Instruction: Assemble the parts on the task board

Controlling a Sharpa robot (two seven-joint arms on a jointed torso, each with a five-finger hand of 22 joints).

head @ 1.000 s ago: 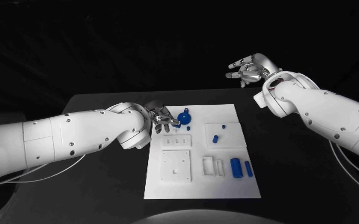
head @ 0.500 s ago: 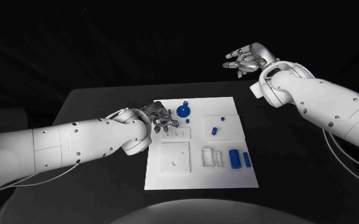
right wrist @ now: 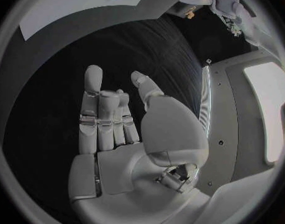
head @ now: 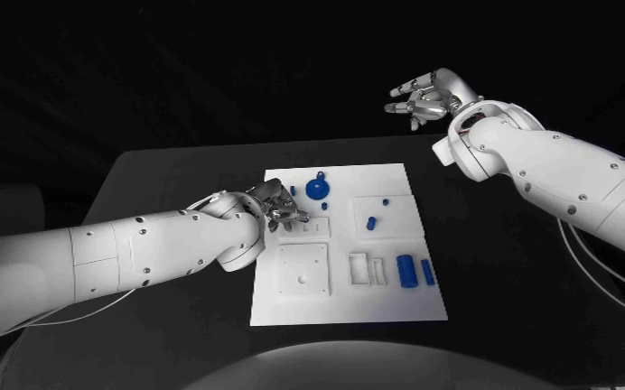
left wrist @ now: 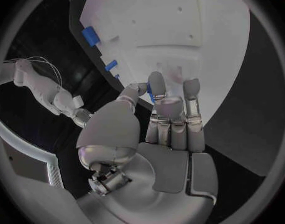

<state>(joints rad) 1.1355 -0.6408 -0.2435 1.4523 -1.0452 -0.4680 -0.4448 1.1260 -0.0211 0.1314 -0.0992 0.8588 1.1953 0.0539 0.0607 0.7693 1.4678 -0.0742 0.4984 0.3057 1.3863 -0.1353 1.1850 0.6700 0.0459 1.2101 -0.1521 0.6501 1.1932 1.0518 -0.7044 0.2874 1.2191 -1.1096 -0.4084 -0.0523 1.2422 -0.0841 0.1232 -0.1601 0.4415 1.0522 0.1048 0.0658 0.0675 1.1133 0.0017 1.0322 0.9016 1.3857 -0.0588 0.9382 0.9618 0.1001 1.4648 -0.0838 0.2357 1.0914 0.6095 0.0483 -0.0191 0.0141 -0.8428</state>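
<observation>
Fingers (left wrist: 156, 84) of left hand (head: 276, 206) pinching one blue part (left wrist: 149, 90) over task board (head: 391, 304); right hand (head: 424, 99) raised, fingers apart, holding nothing.

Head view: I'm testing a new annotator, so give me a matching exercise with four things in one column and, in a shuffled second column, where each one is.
Things:
1. left hand
2. right hand
3. round blue part
4. pair of blue cylinders

Places:
A. lying side by side on the near right part of the task board
B. raised in the air beyond the far edge of the table, fingers apart
C. on the far part of the task board, near its middle
D. at the task board's left edge

Pairs: 1-D, 2-B, 3-C, 4-A
</observation>
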